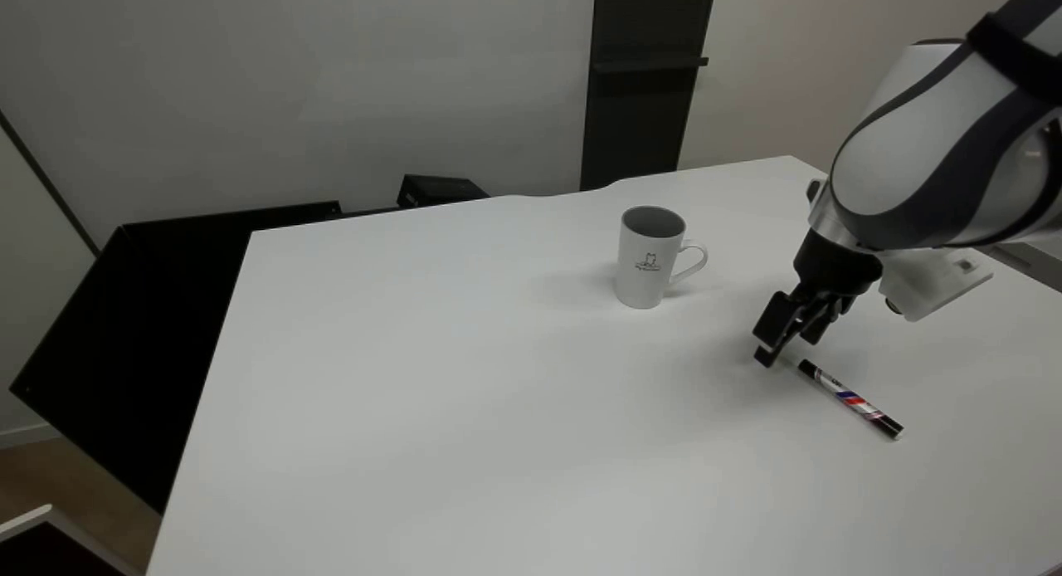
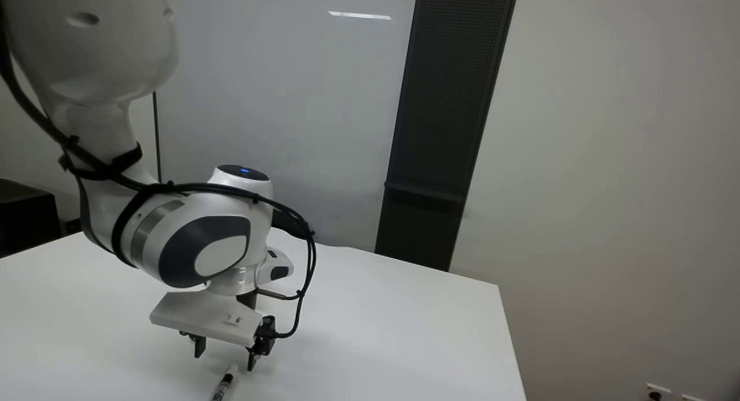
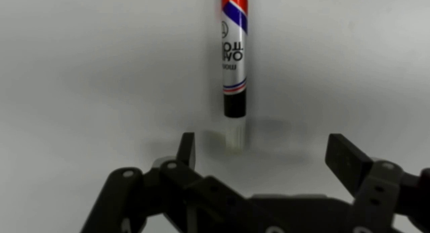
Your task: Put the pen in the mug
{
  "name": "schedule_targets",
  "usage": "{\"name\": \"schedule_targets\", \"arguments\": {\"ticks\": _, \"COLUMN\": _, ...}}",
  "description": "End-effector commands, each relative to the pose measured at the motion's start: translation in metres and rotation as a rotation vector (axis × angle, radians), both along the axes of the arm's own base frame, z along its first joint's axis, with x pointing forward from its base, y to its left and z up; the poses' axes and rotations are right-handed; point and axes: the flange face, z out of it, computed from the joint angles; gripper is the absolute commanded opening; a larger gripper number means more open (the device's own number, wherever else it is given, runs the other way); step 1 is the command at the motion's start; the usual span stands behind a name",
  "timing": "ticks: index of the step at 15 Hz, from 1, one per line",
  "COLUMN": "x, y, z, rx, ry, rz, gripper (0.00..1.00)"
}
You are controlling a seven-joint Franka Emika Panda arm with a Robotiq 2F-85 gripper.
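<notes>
The pen is a marker with a white body, red and blue stripes, black bands and a pale end. It lies flat on the white table in both exterior views and in the wrist view. My gripper is open and empty, low over the pale end of the pen. In the wrist view the fingers stand apart on either side of that end, which is closer to the left finger. The gripper also shows in an exterior view. The white mug stands upright, handle toward the arm; it is not visible elsewhere.
The white table carries the mug and pen. Its far edge runs in front of a grey wall with a dark panel. A black object stands beyond the table's edge. Cables loop along the arm.
</notes>
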Motion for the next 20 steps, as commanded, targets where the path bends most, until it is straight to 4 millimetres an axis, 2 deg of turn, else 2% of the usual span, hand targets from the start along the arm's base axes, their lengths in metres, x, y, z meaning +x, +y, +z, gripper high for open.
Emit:
{"name": "schedule_targets", "arguments": {"ticks": 1, "x": 0.002, "y": -0.002, "z": -0.006, "rx": 0.002, "ry": -0.008, "rz": 0.006, "gripper": 1.00}}
{"name": "schedule_targets", "arguments": {"ticks": 7, "x": 0.001, "y": -0.003, "z": -0.011, "rx": -0.009, "ry": -0.001, "rz": 0.012, "gripper": 1.00}}
{"name": "schedule_targets", "arguments": {"ticks": 8, "x": 0.001, "y": -0.003, "z": -0.011, "rx": -0.012, "ry": 0.001, "rz": 0.016, "gripper": 0.75}}
{"name": "schedule_targets", "arguments": {"ticks": 10, "x": 0.001, "y": -0.004, "z": -0.011, "rx": -0.019, "ry": 0.000, "rz": 0.023, "gripper": 0.68}}
{"name": "schedule_targets", "arguments": {"ticks": 20, "x": 0.004, "y": -0.015, "z": -0.010, "rx": -0.035, "ry": 0.008, "rz": 0.004, "gripper": 0.07}}
